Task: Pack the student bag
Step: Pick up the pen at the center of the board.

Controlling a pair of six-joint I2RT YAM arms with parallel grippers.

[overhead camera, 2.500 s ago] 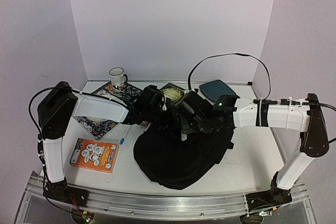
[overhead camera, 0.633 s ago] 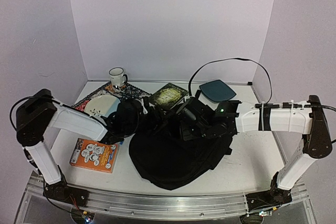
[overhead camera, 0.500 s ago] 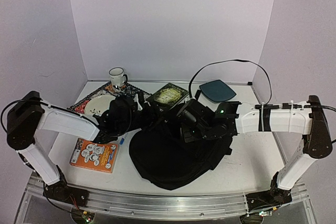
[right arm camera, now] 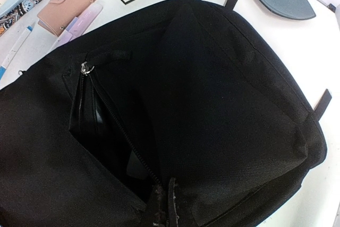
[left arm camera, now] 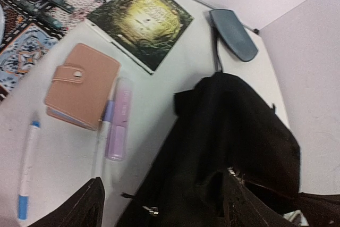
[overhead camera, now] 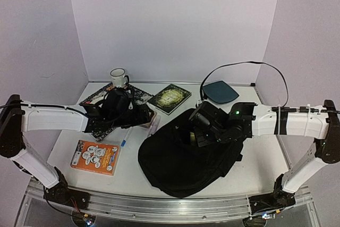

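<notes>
Now right hand [right arm camera: 164, 206] pinches the student bag [right arm camera: 223, 104].

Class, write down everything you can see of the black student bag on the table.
The student bag is a large, floppy backpack of black woven fabric, slumped on the white table. One zipped compartment gapes open and is dark inside, with its silver zip pull at one end and a small fabric loop beside it. Strap ends poke out at the bag's edges. The right gripper, shut, appears to pinch the fabric at the opening's other end.
</notes>
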